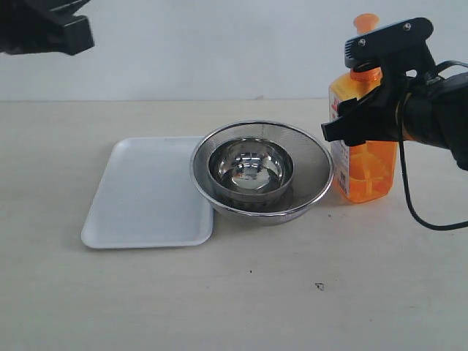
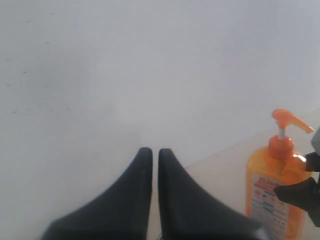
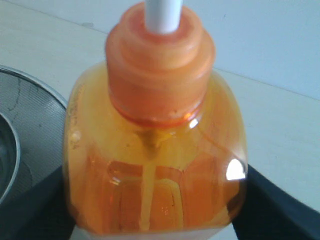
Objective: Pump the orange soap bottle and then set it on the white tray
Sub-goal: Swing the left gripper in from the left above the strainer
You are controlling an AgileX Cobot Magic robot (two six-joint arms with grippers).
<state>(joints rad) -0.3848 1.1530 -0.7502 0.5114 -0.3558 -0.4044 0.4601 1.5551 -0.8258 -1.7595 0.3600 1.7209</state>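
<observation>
Orange soap bottle [image 1: 363,172] is standing by the table's [image 1: 292,292] right edge | right gripper [image 3: 155,205] is pinching its shoulders | left gripper [image 2: 151,150] is hanging pressed together | risk: mesh bowl [image 1: 311,157] is blocking the route to white tray [image 1: 139,212], inviting collision.

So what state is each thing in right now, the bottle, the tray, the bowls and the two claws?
orange soap bottle: upright on the table, pump head raised
white tray: flat on the table, bare
mesh bowl: upright, small steel bowl inside
small steel bowl: upright, empty
right gripper: closed on the bottle's sides
left gripper: shut, empty, held high
</observation>
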